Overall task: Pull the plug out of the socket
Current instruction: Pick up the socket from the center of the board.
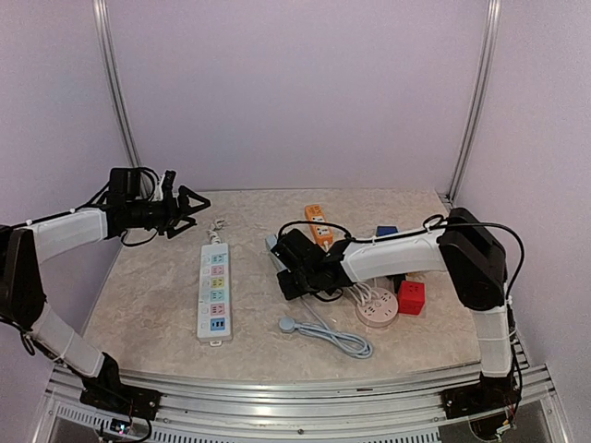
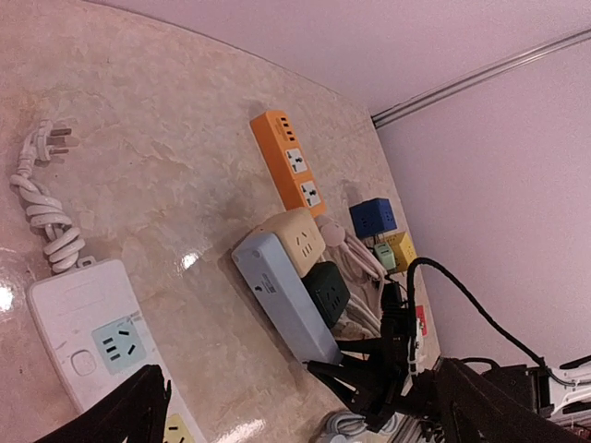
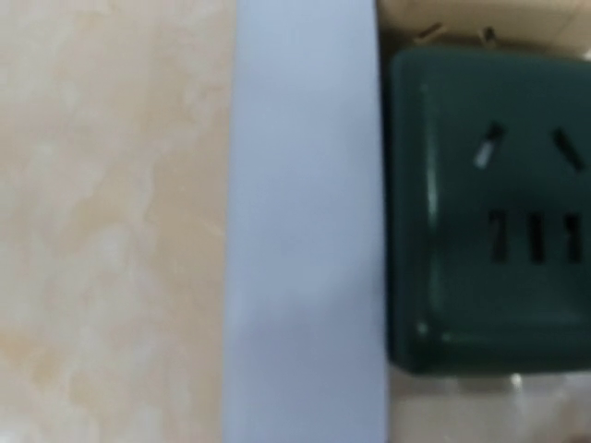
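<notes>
Dark green plastic, a socket cube point(image 3: 485, 203), fills the right of the right wrist view, pressed against a pale grey-blue strip point(image 3: 305, 221) on the marbled table point(image 3: 102, 231). Two slots of a beige socket cube peek out at the green cube's far edge, though the view is blurred. The right gripper point(image 1: 292, 269) hangs low over this cluster near the table's middle; I cannot tell whether its jaws are parted or closed. The left gripper point(image 1: 197, 210) is raised at the far left, jaws spread wide, holding nothing. Between the arms lies a white power strip point(image 1: 214, 293). An orange strip point(image 1: 319, 224) lies farther back, and a red cube point(image 1: 412, 297) sits to the right.
</notes>
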Robot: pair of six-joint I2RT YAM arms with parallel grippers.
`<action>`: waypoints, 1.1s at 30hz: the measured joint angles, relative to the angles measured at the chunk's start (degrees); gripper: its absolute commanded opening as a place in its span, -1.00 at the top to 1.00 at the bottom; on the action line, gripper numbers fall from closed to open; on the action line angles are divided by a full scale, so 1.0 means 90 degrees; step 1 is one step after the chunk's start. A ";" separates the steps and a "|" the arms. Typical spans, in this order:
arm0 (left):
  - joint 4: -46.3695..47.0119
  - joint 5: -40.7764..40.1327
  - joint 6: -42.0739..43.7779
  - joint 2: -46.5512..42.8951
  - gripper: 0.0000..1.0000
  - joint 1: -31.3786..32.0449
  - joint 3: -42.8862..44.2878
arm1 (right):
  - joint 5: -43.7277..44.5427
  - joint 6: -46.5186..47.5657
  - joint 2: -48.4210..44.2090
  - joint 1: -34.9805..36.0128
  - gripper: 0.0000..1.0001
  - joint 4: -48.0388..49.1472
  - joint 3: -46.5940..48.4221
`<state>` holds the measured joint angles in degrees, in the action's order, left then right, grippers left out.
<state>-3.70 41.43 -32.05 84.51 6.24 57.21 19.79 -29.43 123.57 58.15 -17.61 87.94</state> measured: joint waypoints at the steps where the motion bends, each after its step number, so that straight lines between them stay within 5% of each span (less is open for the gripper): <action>1: 0.0049 0.0068 -0.0015 0.0029 -0.98 0.0039 -0.0005 | -0.0002 0.0007 -0.0160 0.0000 1.00 0.0168 -0.0219; 13: 0.1047 0.1290 -0.0284 0.0325 -0.98 0.0709 -0.0097 | 0.0418 0.0692 -0.1392 0.0372 1.00 0.2096 -0.0840; 28: 0.1683 0.1868 -0.0554 0.0583 -0.97 0.0954 -0.0143 | 0.0393 0.1001 -0.1445 0.0903 1.00 0.2637 -0.0826; 33: 0.1647 0.1868 -0.0580 0.0646 -0.78 0.0954 -0.0143 | 0.0379 0.1005 -0.1474 0.0947 1.00 0.2713 -0.0821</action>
<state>11.11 58.24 -37.28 90.32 14.83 55.92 23.20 -20.38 110.30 66.67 6.81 80.55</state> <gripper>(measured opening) 0.955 0.266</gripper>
